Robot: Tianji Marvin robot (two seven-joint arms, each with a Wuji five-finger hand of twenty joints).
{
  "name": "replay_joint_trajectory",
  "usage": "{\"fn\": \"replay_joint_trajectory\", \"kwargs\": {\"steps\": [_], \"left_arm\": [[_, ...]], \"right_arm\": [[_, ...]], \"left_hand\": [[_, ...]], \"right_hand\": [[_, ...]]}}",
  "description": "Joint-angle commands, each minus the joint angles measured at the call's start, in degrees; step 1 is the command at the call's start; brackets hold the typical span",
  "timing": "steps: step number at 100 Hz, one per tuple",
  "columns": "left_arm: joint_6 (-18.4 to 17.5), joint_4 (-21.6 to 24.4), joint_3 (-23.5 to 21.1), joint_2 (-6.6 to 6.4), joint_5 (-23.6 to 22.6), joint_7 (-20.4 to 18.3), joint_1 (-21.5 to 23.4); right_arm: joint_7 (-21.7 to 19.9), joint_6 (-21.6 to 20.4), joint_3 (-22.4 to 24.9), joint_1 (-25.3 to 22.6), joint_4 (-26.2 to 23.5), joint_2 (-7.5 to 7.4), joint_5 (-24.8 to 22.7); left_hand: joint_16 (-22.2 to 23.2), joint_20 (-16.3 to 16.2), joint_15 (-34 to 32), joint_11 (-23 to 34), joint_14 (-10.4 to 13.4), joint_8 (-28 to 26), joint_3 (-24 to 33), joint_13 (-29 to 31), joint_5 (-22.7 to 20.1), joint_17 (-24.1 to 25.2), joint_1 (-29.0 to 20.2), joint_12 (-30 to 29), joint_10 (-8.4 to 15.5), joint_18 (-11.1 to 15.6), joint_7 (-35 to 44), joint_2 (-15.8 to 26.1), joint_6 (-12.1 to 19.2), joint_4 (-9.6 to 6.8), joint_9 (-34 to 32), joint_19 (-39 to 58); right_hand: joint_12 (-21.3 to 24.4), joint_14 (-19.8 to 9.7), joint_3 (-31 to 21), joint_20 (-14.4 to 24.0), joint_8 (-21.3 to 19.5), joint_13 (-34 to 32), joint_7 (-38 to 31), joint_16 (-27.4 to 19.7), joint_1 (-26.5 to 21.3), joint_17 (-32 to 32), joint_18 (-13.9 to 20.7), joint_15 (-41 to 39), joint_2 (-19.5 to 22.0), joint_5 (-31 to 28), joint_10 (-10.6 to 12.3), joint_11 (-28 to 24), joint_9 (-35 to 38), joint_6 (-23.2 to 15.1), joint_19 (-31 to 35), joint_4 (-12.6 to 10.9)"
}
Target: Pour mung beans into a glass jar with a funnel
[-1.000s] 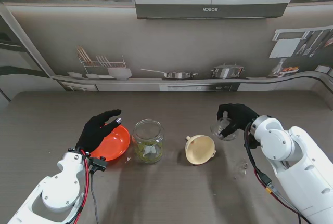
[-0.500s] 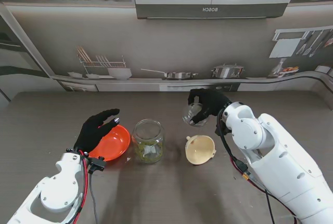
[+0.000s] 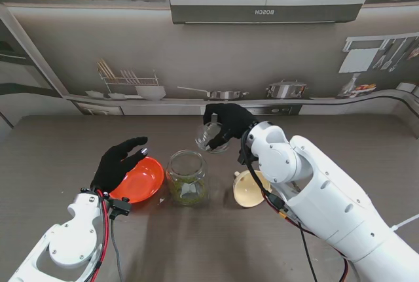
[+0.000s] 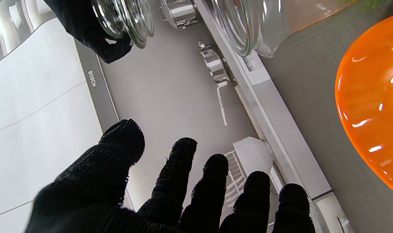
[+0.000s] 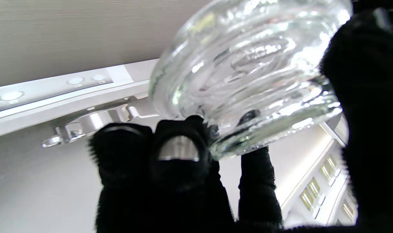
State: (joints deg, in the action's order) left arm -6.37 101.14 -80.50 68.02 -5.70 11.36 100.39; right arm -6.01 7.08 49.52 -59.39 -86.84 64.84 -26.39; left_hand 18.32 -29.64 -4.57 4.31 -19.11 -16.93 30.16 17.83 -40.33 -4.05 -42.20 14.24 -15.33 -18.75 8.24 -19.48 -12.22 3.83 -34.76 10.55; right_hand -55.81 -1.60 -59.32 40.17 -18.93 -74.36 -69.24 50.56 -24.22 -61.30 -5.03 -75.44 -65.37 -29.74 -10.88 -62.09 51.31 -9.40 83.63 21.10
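Observation:
A glass jar (image 3: pixel 186 177) with green beans at its bottom stands mid-table; its rim also shows in the left wrist view (image 4: pixel 248 29). The cream funnel (image 3: pixel 251 189) lies on the table right of the jar, apart from it and partly behind my right forearm. My right hand (image 3: pixel 226 122) is shut on a small clear ribbed glass lid (image 3: pixel 211 138), held tilted in the air just beyond the jar. The right wrist view shows the lid (image 5: pixel 248 64) clear, with fingers (image 5: pixel 180 155) under it. My left hand (image 3: pixel 118 163) hovers open over the orange bowl (image 3: pixel 139 180).
The orange bowl (image 4: pixel 371 106) sits left of the jar, close to it. A few spilled bits lie on the table near the bowl's right edge. A counter ledge with pots and a dish rack (image 3: pixel 131 82) runs along the far side.
My right hand has carried the glass lid leftward from the table's right side, past the funnel, up to the far side of the jar. The left hand has barely moved.

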Motion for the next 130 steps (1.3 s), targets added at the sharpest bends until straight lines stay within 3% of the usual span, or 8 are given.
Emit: {"fn": "replay_joint_trajectory", "kwargs": {"steps": [1,41,92,130], "left_arm": [[-0.3,0.4,-0.2,0.32,0.2,-0.8,0.4],[-1.1,0.7,-0.8,0.44,0.4,-0.2,0.9],[-1.1,1.0,-0.9,0.45,0.4,-0.1,1.1],[-0.9,1.1,-0.9,0.41,0.3,-0.3,1.1]], "right_arm": [[-0.2,-0.1,-1.0,0.7,-0.3,1.34,0.4],[3.0,-0.2,-8.4,5.7,5.1,4.11,2.9],[4.9,-3.1,-14.6,9.5,13.8,6.89,5.5],[5.0,-3.5,-16.9,10.3,15.0,7.25,4.0]], "left_hand": [[-0.7,-0.9,0.9,-0.8,0.2,-0.2,-1.0,-1.2,-1.1,1.0,0.3,-0.1,0.3,2.1,0.1,2.2,0.2,0.57,0.9,-1.3],[-0.7,-0.9,0.9,-0.8,0.1,-0.3,-0.9,-1.3,-1.2,1.0,0.2,-0.1,0.2,2.1,0.2,2.1,0.1,0.56,0.9,-1.3],[-0.7,-0.9,0.9,-0.8,0.1,-0.3,-0.9,-1.2,-1.1,0.9,0.3,-0.1,0.2,2.1,0.1,2.1,0.2,0.58,0.8,-1.3],[-0.7,-0.9,0.9,-0.8,0.0,-0.3,-0.9,-1.2,-1.4,1.0,0.2,-0.1,0.2,2.0,0.3,2.1,0.1,0.58,0.8,-1.3]], "right_hand": [[0.9,-11.4,-30.2,1.2,-4.5,-1.6,-15.9,1.1,-23.0,-1.9,2.4,-2.4,7.0,-11.6,10.7,-0.9,4.2,2.3,3.0,-6.5],[0.6,-11.4,-29.8,1.1,-4.5,-1.6,-15.8,1.0,-22.9,-1.8,2.4,-2.3,7.6,-11.3,10.8,-0.7,3.8,2.4,2.8,-6.5],[0.2,-10.7,-29.1,0.9,-5.2,-1.6,-15.6,0.8,-22.8,-1.5,1.8,-2.1,8.5,-10.6,11.0,-0.7,3.1,2.4,2.2,-6.5],[0.2,-10.3,-28.5,0.7,-5.4,-1.6,-15.6,0.7,-22.6,-1.3,1.1,-2.1,9.3,-9.9,11.4,-0.8,2.6,2.2,1.4,-6.4]]}}
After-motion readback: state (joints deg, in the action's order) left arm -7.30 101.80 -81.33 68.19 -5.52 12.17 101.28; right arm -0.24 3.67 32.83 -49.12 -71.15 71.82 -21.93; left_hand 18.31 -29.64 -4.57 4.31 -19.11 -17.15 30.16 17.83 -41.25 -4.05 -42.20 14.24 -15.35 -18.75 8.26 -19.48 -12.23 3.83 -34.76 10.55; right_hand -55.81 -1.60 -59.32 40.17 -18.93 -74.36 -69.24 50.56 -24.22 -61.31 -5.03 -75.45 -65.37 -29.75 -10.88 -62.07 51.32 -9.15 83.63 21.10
